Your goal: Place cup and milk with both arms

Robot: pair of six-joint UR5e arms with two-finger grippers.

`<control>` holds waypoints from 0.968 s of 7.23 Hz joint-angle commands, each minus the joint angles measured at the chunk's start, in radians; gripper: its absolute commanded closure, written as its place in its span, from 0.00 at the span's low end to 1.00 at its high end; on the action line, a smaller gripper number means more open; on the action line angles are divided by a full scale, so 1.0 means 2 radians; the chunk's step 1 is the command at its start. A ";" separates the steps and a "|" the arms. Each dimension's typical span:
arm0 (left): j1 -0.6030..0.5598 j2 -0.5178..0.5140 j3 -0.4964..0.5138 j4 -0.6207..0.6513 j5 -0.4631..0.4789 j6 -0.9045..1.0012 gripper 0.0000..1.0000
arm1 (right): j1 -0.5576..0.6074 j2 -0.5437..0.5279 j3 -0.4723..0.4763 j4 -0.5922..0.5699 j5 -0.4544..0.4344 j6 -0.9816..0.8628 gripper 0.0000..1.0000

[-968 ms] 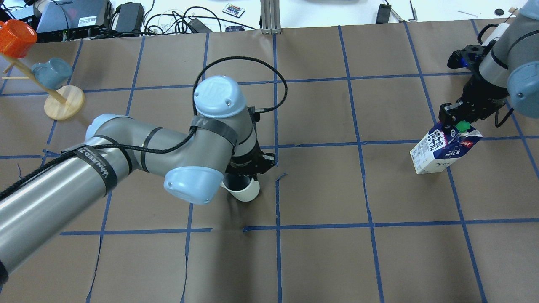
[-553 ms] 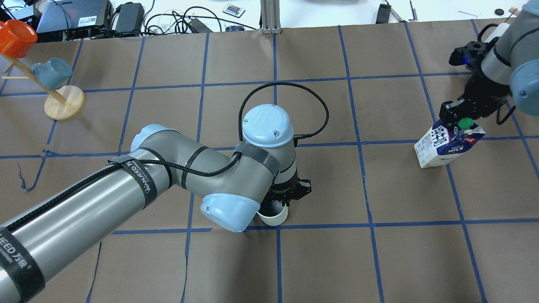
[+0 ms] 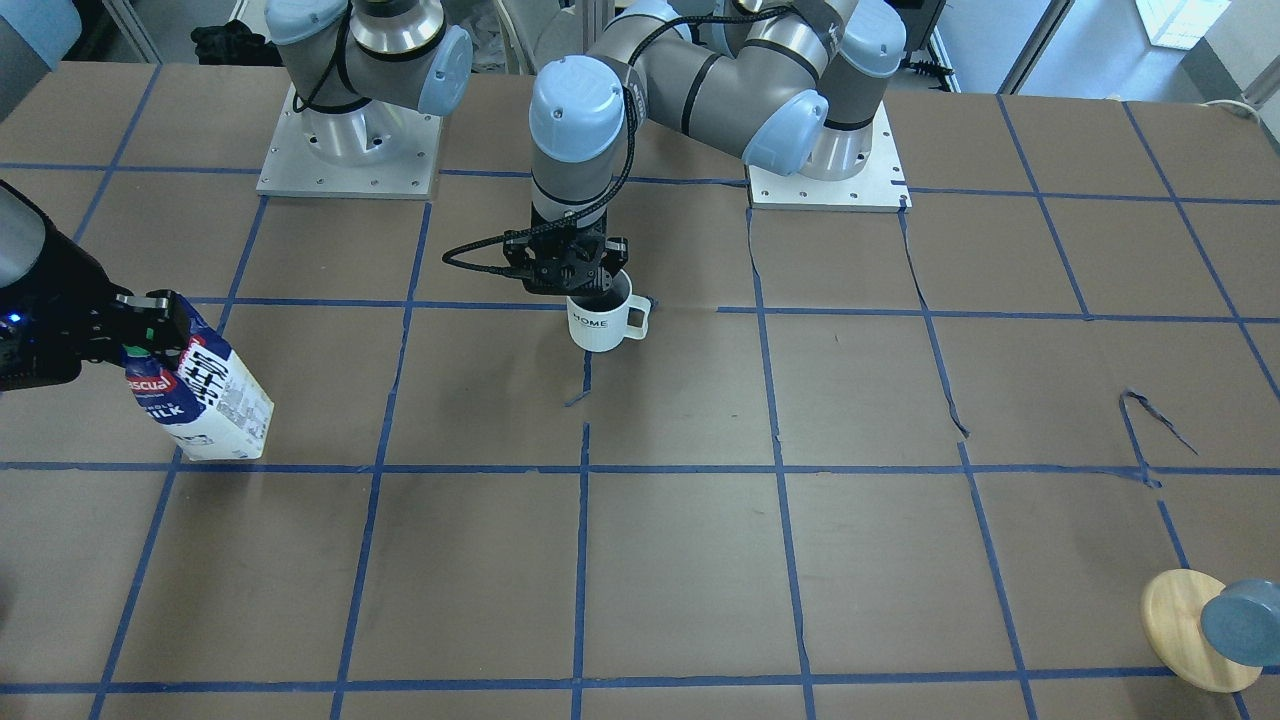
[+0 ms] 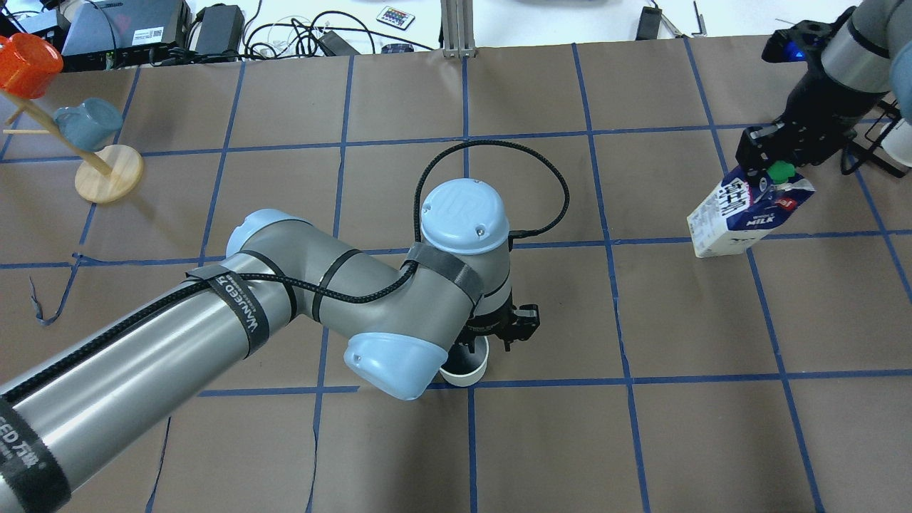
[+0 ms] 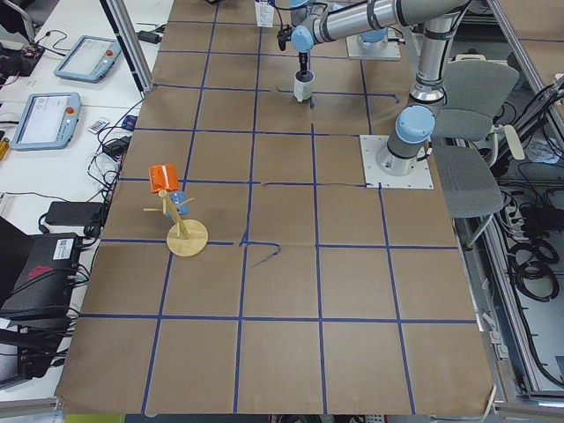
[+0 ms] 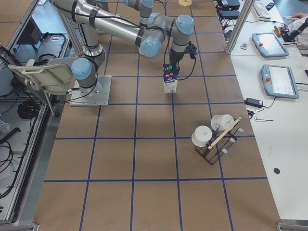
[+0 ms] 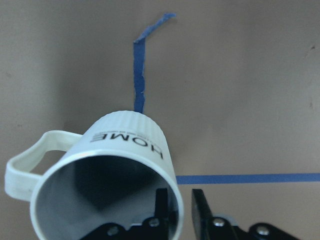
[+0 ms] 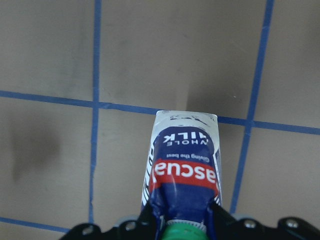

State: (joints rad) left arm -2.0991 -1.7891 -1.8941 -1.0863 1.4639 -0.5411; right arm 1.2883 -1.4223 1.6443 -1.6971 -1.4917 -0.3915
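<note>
The white cup (image 3: 600,322) with "HOME" lettering stands upright near the table's middle, close to the paper. My left gripper (image 3: 568,272) is opening at its rim; in the left wrist view one finger (image 7: 161,200) is inside the cup (image 7: 115,165) and the other outside. The overhead view shows only the cup's edge (image 4: 467,369) under the left arm. The blue and white milk carton (image 4: 741,221) hangs tilted from my right gripper (image 4: 773,167), which is shut on its top by the green cap. The carton also shows in the right wrist view (image 8: 185,160) and the front view (image 3: 205,400).
A wooden mug stand (image 4: 107,171) with an orange and a blue mug stands at the far left. A black rack with white mugs (image 6: 216,137) stands beyond the carton on the right. The arm bases (image 3: 345,150) are at the robot's table edge.
My left arm has carried the cup right and toward the robot's side. My right gripper has carried the milk farther from the robot, still tilted.
</note>
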 commanded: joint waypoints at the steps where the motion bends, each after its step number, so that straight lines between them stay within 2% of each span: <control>1: 0.037 0.032 0.045 -0.072 0.033 0.018 0.00 | 0.110 0.010 -0.013 0.004 0.016 0.129 0.74; 2: 0.064 0.052 0.065 -0.111 0.029 0.059 0.00 | 0.146 0.009 -0.012 0.015 0.016 0.176 0.74; 3: 0.089 0.077 0.077 -0.170 0.035 0.105 0.00 | 0.157 -0.001 -0.002 0.041 0.019 0.208 0.75; 4: 0.119 0.096 0.083 -0.199 0.037 0.158 0.00 | 0.176 -0.026 0.017 0.046 0.020 0.233 0.75; 6: 0.176 0.128 0.086 -0.208 0.041 0.236 0.01 | 0.239 -0.040 0.070 0.011 0.020 0.280 0.75; 7: 0.202 0.138 0.098 -0.220 0.048 0.260 0.00 | 0.251 -0.041 0.075 -0.005 0.026 0.282 0.75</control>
State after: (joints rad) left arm -1.7638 -1.5441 -1.7184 -1.4992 1.5467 -0.0983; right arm 1.7421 -1.4978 1.7618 -1.6628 -1.4495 0.1469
